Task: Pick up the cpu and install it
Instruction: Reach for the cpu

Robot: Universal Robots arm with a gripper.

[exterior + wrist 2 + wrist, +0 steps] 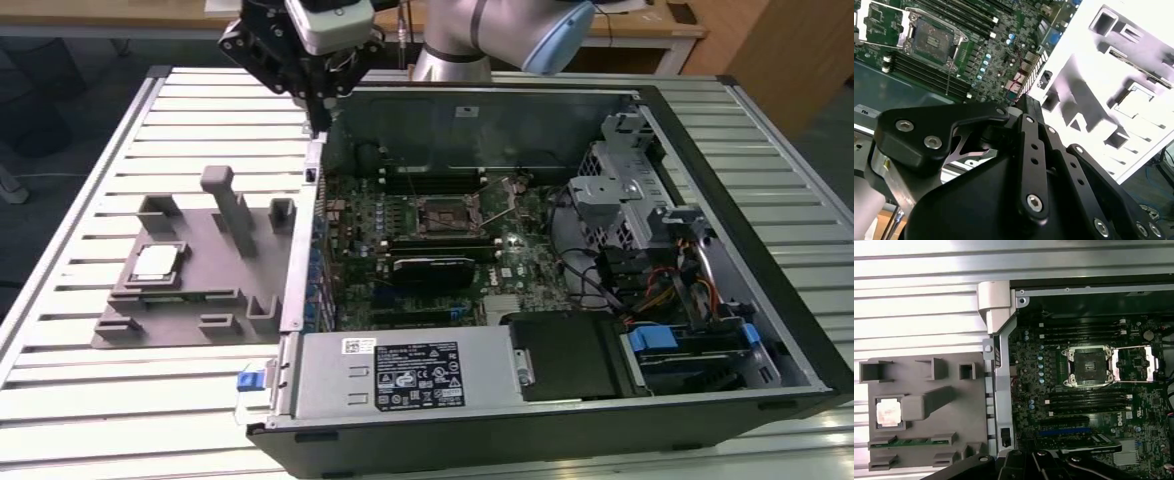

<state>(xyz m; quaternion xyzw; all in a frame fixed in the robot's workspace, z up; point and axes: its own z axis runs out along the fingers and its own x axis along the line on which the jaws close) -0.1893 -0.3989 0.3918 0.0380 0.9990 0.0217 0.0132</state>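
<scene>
The pick-up is not yet begun: the cpu (pixel 154 262) lies in the tray (pixel 187 335), well apart from the gripper (pixel 322 118), whose jaws look closed and empty over the case (pixel 561 435) edge, so a grasp needs them parted.

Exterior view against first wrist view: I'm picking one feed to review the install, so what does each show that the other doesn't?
Exterior: the silver-and-blue robot arm and the silver power supply box. First wrist: a thin green strip in a slot of the grey moulded tray. Both: the small silver square cpu resting in that tray, and the open silver-framed socket.
</scene>
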